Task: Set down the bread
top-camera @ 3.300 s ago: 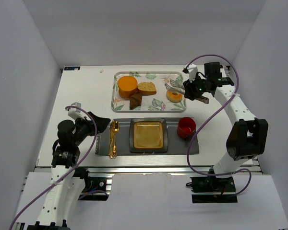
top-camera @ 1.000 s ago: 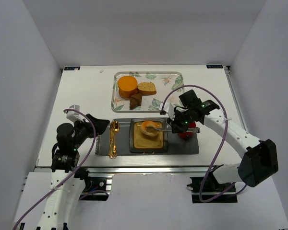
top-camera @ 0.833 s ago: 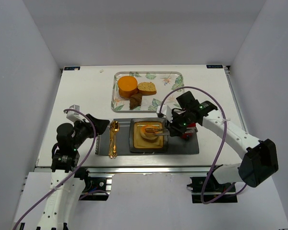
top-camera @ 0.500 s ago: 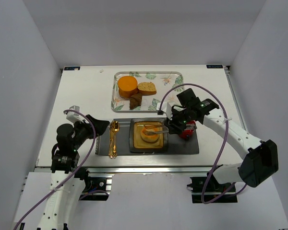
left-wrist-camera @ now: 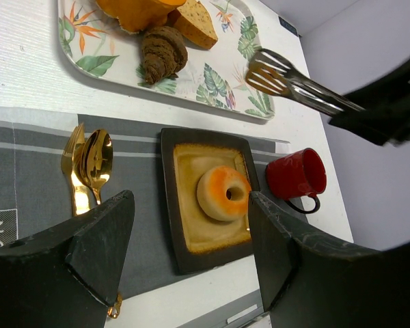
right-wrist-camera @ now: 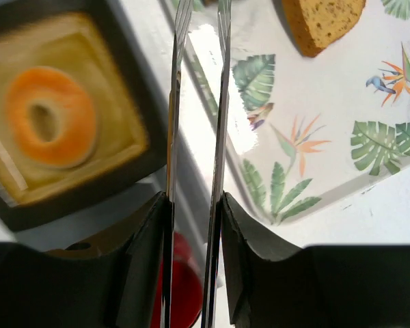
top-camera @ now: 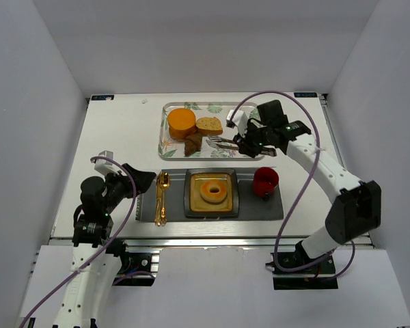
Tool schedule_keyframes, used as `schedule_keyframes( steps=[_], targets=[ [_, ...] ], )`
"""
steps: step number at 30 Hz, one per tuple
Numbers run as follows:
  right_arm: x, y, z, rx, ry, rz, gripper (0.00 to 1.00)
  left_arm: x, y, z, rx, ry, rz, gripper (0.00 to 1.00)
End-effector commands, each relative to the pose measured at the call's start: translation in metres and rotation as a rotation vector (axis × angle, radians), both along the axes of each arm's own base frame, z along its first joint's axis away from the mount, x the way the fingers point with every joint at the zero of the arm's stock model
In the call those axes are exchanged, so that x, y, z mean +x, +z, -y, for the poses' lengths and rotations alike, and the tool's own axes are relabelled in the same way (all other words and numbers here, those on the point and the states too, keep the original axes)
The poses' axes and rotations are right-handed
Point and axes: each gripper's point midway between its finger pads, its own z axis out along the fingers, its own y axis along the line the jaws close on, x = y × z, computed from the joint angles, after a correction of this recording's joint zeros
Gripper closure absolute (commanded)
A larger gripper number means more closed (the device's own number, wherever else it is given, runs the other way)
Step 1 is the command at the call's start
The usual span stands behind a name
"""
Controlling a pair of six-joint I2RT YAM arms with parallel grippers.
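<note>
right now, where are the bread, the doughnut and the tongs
bread [top-camera: 209,126]: top view, middle of the slice
doughnut [left-wrist-camera: 210,197]: left wrist view, left of the ring
tongs [left-wrist-camera: 304,93]: left wrist view, middle of the arms

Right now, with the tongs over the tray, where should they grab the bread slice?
Probably pinch the bread across its far and near crust edges, coming in from its right end with the tongs. That end faces bare tray; the orange block sits close on its left and the dark chunk crowds its near-left corner.

Bread [top-camera: 209,126] on tray [top-camera: 222,108], behind the plate [top-camera: 189,198] holding doughnut [top-camera: 213,190].
</note>
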Motion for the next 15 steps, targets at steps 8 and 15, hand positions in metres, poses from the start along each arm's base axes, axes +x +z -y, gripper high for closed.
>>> schedule_keyframes(
  steps=[8, 15],
  targets=[
    [0.097, -0.011, -0.015, -0.078, -0.054, 0.212, 0.57, 0.002, 0.009, -0.005, 0.009, 0.027, 0.016, 0.23],
    [0.109, -0.003, -0.017, -0.080, -0.052, 0.271, 0.56, 0.003, 0.003, -0.004, 0.009, 0.024, 0.005, 0.23]
  ],
)
